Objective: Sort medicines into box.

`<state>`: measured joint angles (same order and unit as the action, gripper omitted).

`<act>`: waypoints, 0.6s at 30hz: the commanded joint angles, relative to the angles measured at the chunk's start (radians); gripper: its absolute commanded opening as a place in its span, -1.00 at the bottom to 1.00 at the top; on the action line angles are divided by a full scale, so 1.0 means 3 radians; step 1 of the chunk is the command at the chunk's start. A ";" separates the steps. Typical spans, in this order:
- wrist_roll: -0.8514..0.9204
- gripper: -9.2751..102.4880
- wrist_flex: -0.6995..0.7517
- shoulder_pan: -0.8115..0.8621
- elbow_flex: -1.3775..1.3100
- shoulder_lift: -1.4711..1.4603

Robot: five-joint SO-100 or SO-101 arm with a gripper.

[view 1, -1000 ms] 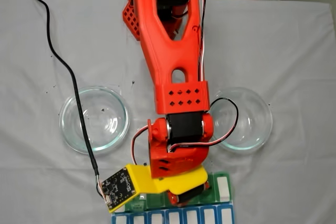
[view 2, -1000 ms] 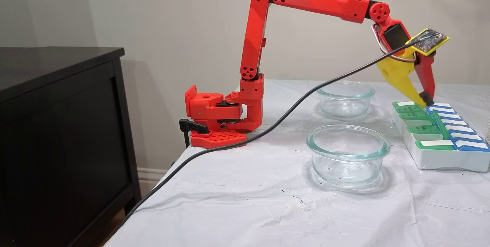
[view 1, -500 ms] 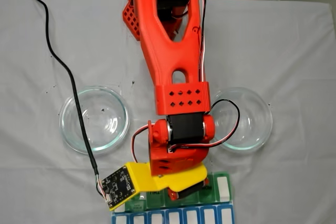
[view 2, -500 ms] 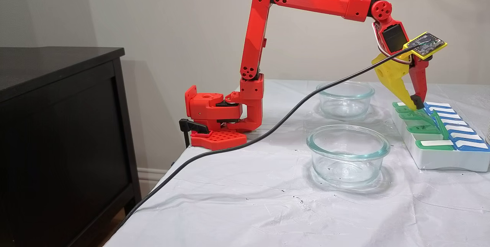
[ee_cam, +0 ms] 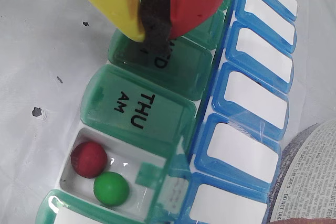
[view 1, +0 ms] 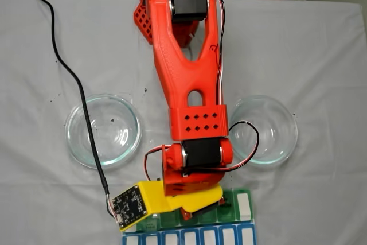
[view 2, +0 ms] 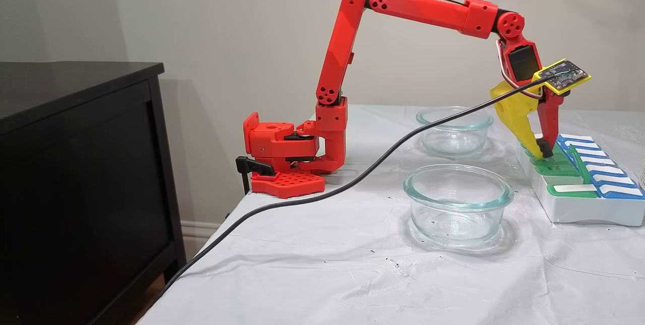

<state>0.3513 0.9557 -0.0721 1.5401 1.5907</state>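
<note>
The box point(view 2: 579, 206), a white pill organizer with green and blue lidded rows, lies at the table's right end in a fixed view and at the bottom edge point(view 1: 244, 205) in the fixed view from above. In the wrist view one green compartment stands open and holds two medicines, a red ball point(ee_cam: 89, 159) and a green ball point(ee_cam: 111, 188), beside the shut THU AM lid point(ee_cam: 137, 109). My gripper point(ee_cam: 153, 39) is shut, yellow and red fingers together with a black pad between. Its tips rest on the lid two places beyond the open compartment point(view 2: 543, 154).
Two clear glass dishes stand between the arm's base and the box, one near point(view 2: 457, 203) and one far point(view 2: 455, 127); from above they flank the arm point(view 1: 103, 131) point(view 1: 267, 130). A black cable point(view 2: 352, 179) trails across the cloth. Printed paper point(ee_cam: 311, 177) lies beside the blue row.
The gripper has come down and back toward the arm's base, from above the green row onto a green lid. It stays shut.
</note>
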 commanded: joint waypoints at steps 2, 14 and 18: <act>0.0020 -0.84 0.0118 0.0026 -0.0128 -0.0061; 0.0031 -0.84 0.0414 -0.0051 -0.0332 -0.0547; 0.0046 -0.84 0.0460 -0.0072 -0.0297 -0.0486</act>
<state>0.3513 1.0845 -0.0859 1.4496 1.4373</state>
